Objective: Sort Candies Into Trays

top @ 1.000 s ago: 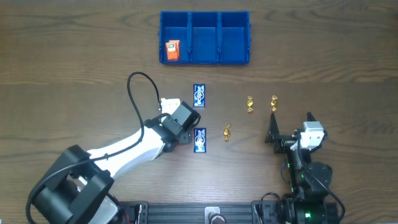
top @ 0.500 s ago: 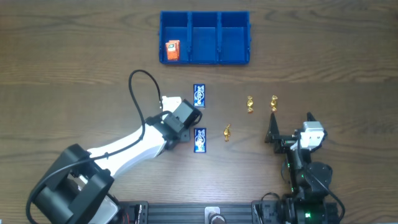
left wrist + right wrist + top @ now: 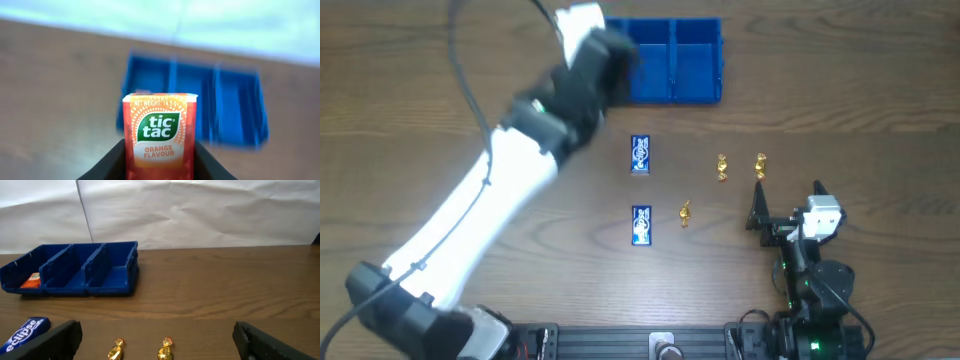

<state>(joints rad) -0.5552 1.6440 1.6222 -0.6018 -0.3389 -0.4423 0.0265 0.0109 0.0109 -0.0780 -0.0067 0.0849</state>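
My left gripper [image 3: 160, 167] is shut on an orange candy box [image 3: 160, 132], held upright. The blue three-compartment tray [image 3: 235, 112] lies just beyond it. From above, the left arm reaches to the far side and my left gripper [image 3: 595, 45] covers the left end of the tray [image 3: 695, 62]. In the right wrist view another orange box [image 3: 31, 280] lies in the tray's [image 3: 112, 272] end compartment. Two blue packs [image 3: 640, 154] [image 3: 641, 224] and three gold candies [image 3: 722, 167] [image 3: 760, 165] [image 3: 685, 212] lie mid-table. My right gripper [image 3: 757, 208] stands open beside the gold candies.
In the right wrist view a blue pack [image 3: 25, 330] and two gold candies [image 3: 116, 350] [image 3: 165, 349] lie ahead of my right gripper [image 3: 156, 330]. A white backdrop [image 3: 200, 215] stands behind the table's far edge. Bare wood spreads left and right of the candies.
The left arm has swung from beside the lower blue pack up to the tray's left end, covering the compartment with the orange box. The right arm has not moved.
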